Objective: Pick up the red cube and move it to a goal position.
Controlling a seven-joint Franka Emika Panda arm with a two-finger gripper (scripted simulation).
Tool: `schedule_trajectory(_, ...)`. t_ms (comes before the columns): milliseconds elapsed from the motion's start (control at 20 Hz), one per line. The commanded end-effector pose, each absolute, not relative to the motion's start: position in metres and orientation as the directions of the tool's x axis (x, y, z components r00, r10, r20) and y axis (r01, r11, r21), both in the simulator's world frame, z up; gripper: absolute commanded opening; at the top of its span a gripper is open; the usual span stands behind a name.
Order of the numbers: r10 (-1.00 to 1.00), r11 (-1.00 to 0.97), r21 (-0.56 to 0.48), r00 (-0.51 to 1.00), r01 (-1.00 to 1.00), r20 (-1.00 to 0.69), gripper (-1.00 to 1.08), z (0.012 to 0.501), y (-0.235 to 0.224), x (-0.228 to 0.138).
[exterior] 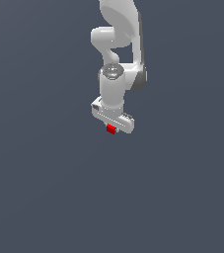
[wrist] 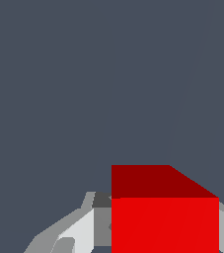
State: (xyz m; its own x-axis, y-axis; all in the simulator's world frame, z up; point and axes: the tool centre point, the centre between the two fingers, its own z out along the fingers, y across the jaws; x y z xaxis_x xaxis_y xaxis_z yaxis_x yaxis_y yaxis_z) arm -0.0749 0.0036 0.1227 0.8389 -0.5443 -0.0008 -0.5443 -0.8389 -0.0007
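Cube (exterior: 111, 129) sits clamped in the gripper (exterior: 111, 129), mostly hidden under it; the fingers (wrist: 81, 232) are cut off at the wrist view's edge.

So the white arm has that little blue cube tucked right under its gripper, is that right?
Nearly: the cube is red, not blue. The exterior view shows the red cube right under the white gripper, and the wrist view shows it red too, between the fingers.
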Motion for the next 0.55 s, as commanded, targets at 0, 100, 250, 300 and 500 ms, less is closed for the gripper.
schedule_trajectory(0, -0.545, -0.839, -0.001, 0.839, -0.545, 0.000, -1.00, 0.133, 0.011, -0.083)
schedule_trajectory(100, -0.545, -0.839, -0.001, 0.839, -0.545, 0.000, -1.00, 0.139, 0.015, -0.088)
schedule_trajectory(250, -0.545, -0.839, 0.000, 0.839, -0.545, 0.000, -1.00, 0.146, 0.020, -0.093)
schedule_trajectory(300, -0.545, -0.839, 0.000, 0.839, -0.545, 0.000, -1.00, 0.147, 0.021, -0.094)
schedule_trajectory(500, -0.545, -0.839, 0.000, 0.839, -0.545, 0.000, -1.00, 0.150, 0.023, -0.096)
